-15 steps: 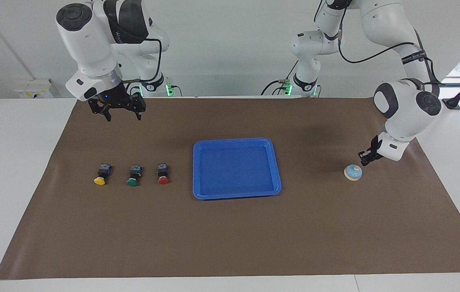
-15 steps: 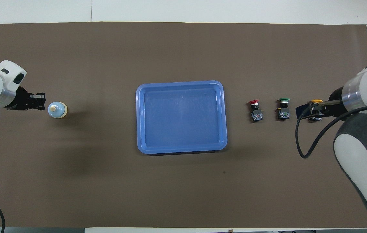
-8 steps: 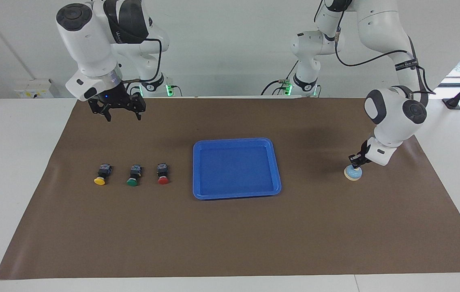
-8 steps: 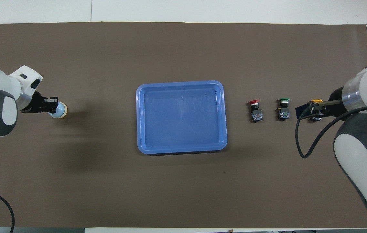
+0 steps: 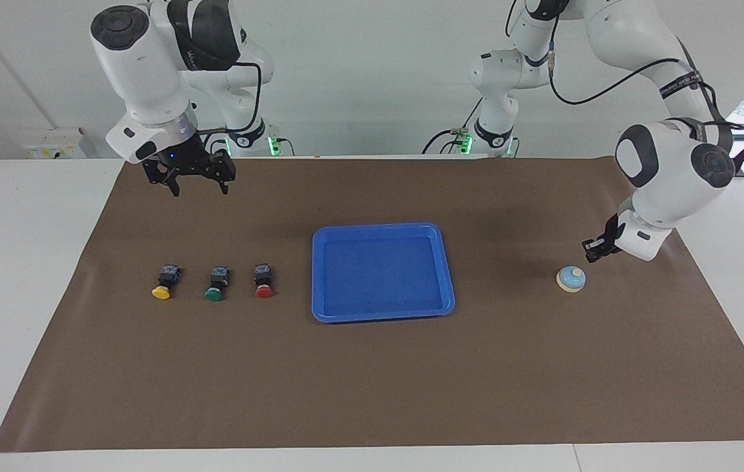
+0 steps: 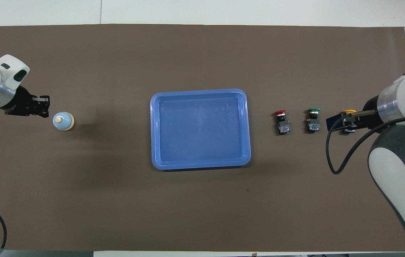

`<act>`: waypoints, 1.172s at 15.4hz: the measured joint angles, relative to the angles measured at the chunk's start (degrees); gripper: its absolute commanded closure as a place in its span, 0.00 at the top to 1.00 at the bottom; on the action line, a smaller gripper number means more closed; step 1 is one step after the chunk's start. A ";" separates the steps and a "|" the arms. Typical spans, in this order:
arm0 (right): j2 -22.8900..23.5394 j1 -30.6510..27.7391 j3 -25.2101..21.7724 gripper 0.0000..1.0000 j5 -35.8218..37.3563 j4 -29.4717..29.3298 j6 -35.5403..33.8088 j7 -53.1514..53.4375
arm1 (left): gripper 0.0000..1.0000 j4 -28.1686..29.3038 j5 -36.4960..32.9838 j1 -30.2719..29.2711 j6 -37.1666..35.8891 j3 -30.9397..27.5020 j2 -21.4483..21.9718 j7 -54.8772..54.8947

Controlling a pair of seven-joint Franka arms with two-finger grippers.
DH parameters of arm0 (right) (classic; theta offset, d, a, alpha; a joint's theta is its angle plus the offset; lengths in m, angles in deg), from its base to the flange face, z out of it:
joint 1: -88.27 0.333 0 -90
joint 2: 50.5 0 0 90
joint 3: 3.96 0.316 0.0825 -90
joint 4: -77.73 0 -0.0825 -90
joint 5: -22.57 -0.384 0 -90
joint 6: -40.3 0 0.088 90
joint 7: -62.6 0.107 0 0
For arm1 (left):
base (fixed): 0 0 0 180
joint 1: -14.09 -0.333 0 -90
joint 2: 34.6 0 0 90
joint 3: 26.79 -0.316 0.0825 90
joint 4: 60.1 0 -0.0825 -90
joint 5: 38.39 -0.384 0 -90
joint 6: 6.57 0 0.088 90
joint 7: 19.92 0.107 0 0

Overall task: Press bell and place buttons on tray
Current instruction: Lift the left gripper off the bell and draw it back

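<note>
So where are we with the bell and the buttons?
Whether the bell has been rung can't be read from this moment: the left gripper hangs shut just above and beside it, not touching. Nothing is in hand. The tray holds nothing yet; the yellow button, green button and red button lie in a row beside it. The right gripper waits open, high above them.
</note>
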 measured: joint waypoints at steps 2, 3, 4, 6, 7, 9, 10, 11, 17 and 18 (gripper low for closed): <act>0.00 0.00 0.00 1.00 0.00 0.00 0.00 0.00 | 1.00 -0.67 0.00 0.00 -2.14 -0.01 1.13 0.00; 0.00 0.00 0.00 1.00 0.00 0.00 0.00 0.00 | 1.00 -0.76 0.00 0.00 -3.49 -0.01 2.00 0.00; 0.00 0.00 0.00 1.00 0.00 0.00 0.00 0.00 | 1.00 -0.81 0.00 0.00 -5.10 -0.01 3.08 -0.01; 0.00 0.00 0.00 1.00 0.00 0.00 0.00 0.00 | 1.00 -0.93 0.00 0.01 -8.97 0.00 5.72 -0.01; 0.00 0.00 0.00 1.00 0.00 0.00 0.00 0.00 | 1.00 -1.06 0.00 0.00 -10.86 -0.01 7.09 -0.01; 0.00 0.00 0.00 1.00 0.00 0.00 0.00 0.00 | 1.00 -1.47 0.00 0.01 -14.52 -0.01 9.66 -0.01; 0.00 0.00 0.00 1.00 0.00 0.00 0.00 0.00 | 1.00 -1.65 0.01 0.04 -16.53 0.09 10.75 0.00; 0.00 0.00 0.00 1.00 0.00 0.00 0.00 0.00 | 1.00 -1.81 0.01 0.09 -18.38 0.30 11.71 0.00; 0.00 0.00 0.00 1.00 0.00 0.00 0.00 0.00 | 1.00 -1.96 0.02 0.56 -21.08 0.70 14.06 0.00; 0.00 0.00 0.00 1.00 0.00 0.00 0.00 0.00 | 1.00 -1.96 0.02 0.56 -21.09 0.69 14.06 0.00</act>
